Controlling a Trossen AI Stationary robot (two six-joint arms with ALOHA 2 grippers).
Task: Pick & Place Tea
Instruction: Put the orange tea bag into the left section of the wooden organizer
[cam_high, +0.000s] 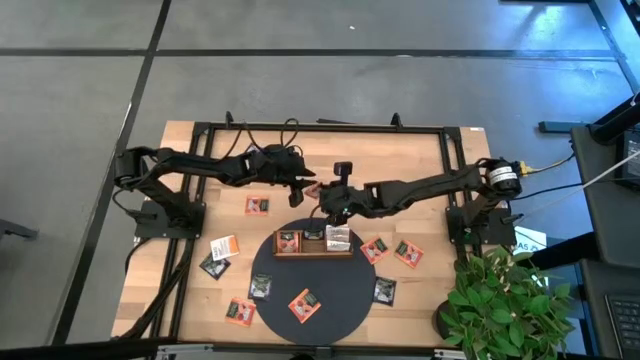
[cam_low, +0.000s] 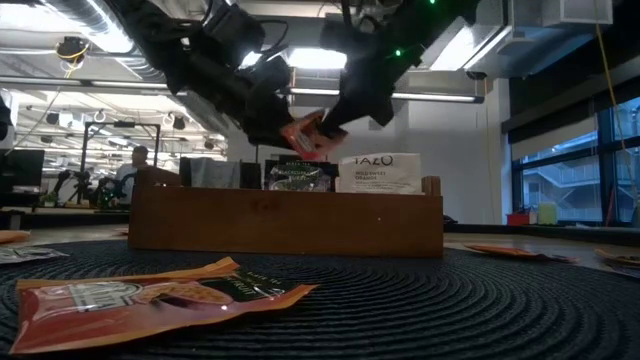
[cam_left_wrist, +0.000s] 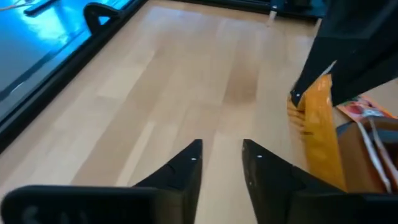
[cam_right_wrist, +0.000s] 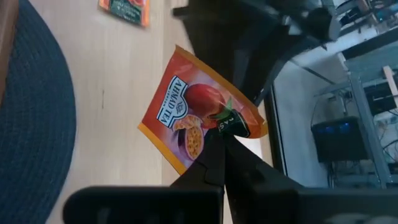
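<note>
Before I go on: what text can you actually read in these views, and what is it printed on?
"AHMAD TEA": on the orange-red sachet pinched in the right gripper.
"TAZO": on the white sachet standing in the wooden tray.
Smaller print under "TAZO", the dark sachet beside it and the sachets on the table: too blurred.

Two dark, cable-strung jointed arms (cam_high: 200, 165)

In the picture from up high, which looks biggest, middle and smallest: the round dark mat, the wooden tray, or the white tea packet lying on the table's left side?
1. Round dark mat, by far the biggest.
2. Wooden tray, resting on the mat's far edge.
3. White tea packet, smallest.
</note>
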